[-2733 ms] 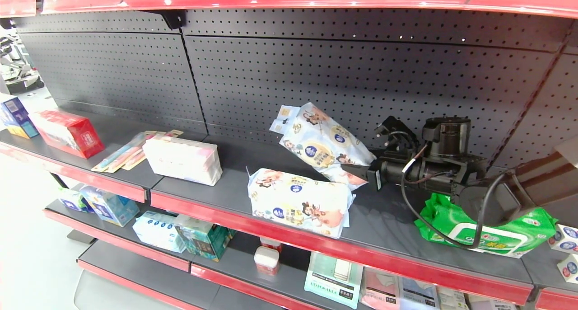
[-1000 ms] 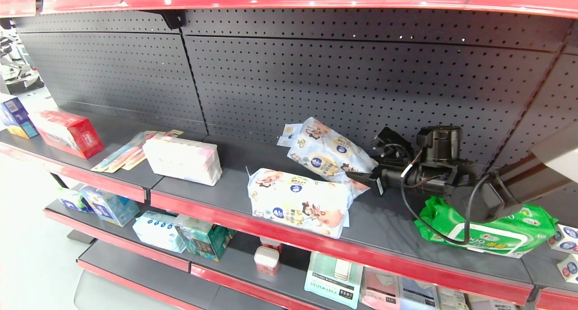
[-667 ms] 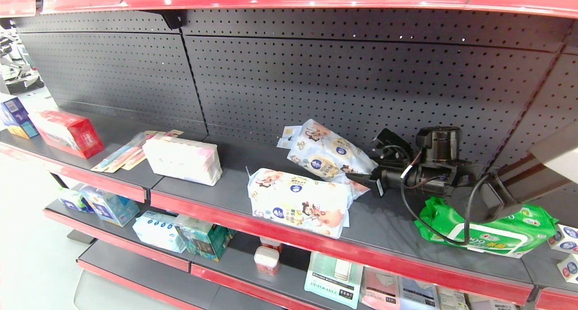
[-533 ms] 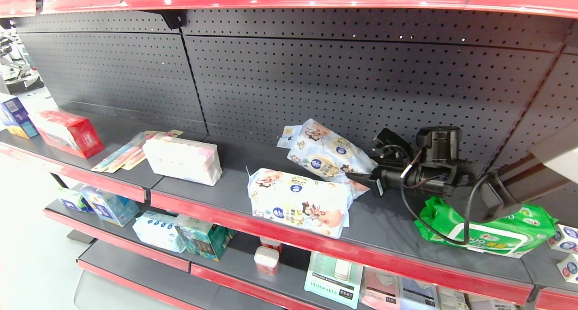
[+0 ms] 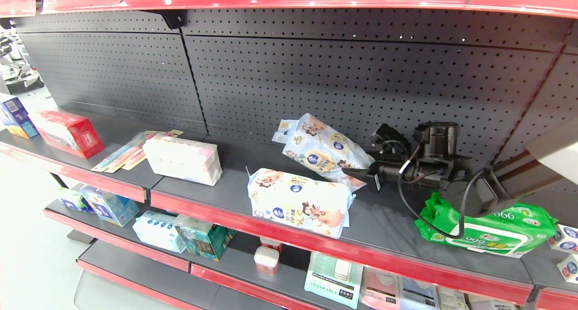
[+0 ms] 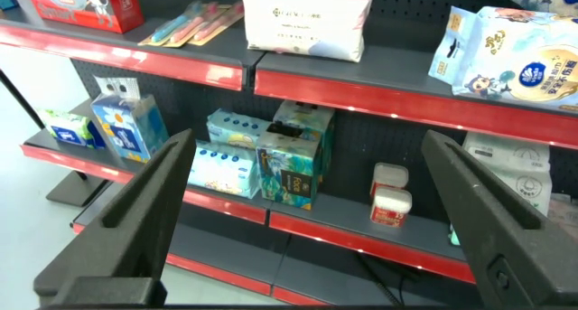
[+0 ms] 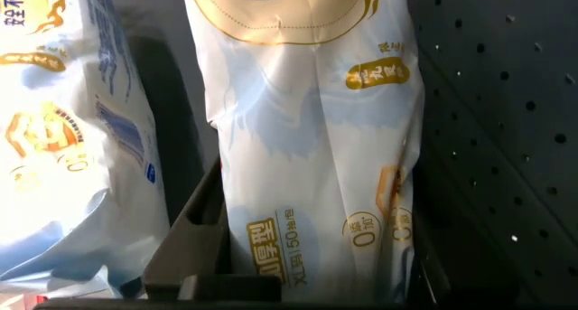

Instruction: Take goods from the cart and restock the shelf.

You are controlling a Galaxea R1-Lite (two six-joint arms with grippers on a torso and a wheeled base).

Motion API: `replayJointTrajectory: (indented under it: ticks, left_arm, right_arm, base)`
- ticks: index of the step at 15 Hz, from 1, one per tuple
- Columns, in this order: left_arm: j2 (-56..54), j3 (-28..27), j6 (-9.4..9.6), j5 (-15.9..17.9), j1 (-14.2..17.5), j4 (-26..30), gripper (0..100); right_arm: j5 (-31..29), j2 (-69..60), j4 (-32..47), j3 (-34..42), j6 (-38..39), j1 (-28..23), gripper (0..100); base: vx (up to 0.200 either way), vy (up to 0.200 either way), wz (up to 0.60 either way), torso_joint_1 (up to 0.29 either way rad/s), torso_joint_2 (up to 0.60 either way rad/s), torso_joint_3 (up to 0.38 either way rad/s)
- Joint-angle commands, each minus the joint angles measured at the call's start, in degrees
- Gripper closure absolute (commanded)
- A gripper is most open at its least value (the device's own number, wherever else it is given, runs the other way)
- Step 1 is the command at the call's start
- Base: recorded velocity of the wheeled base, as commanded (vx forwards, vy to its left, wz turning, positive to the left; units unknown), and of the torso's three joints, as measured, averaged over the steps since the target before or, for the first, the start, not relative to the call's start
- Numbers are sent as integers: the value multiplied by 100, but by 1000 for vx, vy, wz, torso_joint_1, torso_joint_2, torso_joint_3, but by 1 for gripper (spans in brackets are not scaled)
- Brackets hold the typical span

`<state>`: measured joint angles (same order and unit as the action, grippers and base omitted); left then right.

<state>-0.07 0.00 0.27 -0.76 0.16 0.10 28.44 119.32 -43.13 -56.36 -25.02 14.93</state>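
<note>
The right hand (image 5: 359,174) is gripping one end of a tissue pack (image 5: 323,147), holding it tilted over the shelf (image 5: 388,219), close to the pegboard (image 5: 316,75). A second pack (image 5: 300,201) is lying just in front, crowding it. Green wipes (image 5: 496,231) are lying to the right. The left hand (image 6: 307,143) is hanging open before the lower shelves (image 6: 343,224).

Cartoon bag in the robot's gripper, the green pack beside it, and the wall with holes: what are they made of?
Cartoon bag: looks like thin soft plastic film, slightly glossy; it wrinkles and has a sealed seam. Green pack: likely soft plastic too, shiny, with a crinkled edge. Wall with holes: probably painted sheet metal, dark and matte, with even punched holes.
</note>
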Motion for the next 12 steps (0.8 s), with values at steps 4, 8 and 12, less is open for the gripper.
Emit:
replayJointTrajectory:
  ticks: [4,8,12]
  left_arm:
    - [7,0,0,-4,2,-1,0]
    - [7,0,0,-4,2,-1,0]
    - [7,0,0,-4,2,-1,0]
  right_arm:
    - [144,162,15,-121,-12,-43,100]
    - [144,197,15,-174,-12,-70,100]
    - [153,197,15,-112,-91,-78,100]
  base:
    - [0,0,0,0,0,0]
    - [0,0,0,0,0,0]
    - [0,0,0,0,0,0]
